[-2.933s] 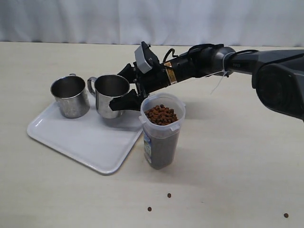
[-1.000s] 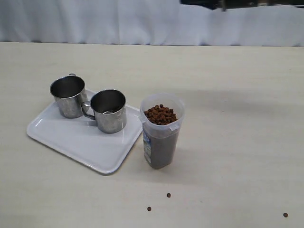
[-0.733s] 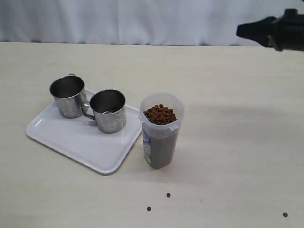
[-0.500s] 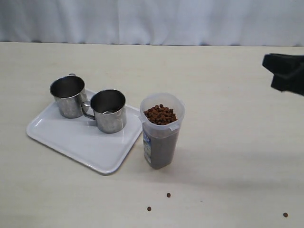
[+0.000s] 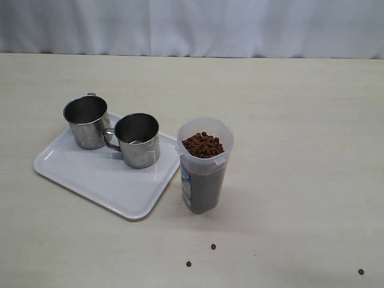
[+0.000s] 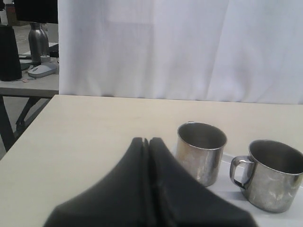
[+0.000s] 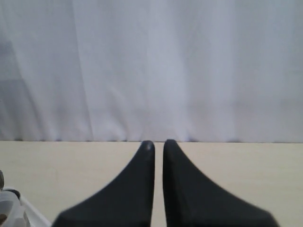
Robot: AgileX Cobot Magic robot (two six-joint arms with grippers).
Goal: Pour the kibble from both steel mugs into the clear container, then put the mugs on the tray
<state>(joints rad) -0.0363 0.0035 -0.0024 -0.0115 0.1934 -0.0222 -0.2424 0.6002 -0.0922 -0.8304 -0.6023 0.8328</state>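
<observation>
Two steel mugs, one (image 5: pixel 88 123) at the back left and one (image 5: pixel 138 141) beside it, stand upright on the white tray (image 5: pixel 90 177); both look empty. The clear container (image 5: pixel 204 180) stands just off the tray's right corner, filled to somewhat below the rim with kibble (image 5: pixel 203 144). Neither arm shows in the exterior view. In the left wrist view my left gripper (image 6: pixel 146 140) is shut and empty, with the two mugs (image 6: pixel 201 151) (image 6: pixel 274 175) beyond it on the tray (image 6: pixel 226 185). In the right wrist view my right gripper (image 7: pixel 158 143) is shut, holding nothing, pointing over bare table toward the curtain.
Three loose pellets lie on the table in front of the container (image 5: pixel 213 246) (image 5: pixel 188 263) and far right (image 5: pixel 360 272). A white curtain (image 5: pixel 192 27) closes off the back edge. A side desk with a mouse (image 6: pixel 41 70) shows beyond the table's end.
The right arm has let go of the second mug on the tray, swung back to the right and left the exterior view. The other mug, tray and container stay still.
</observation>
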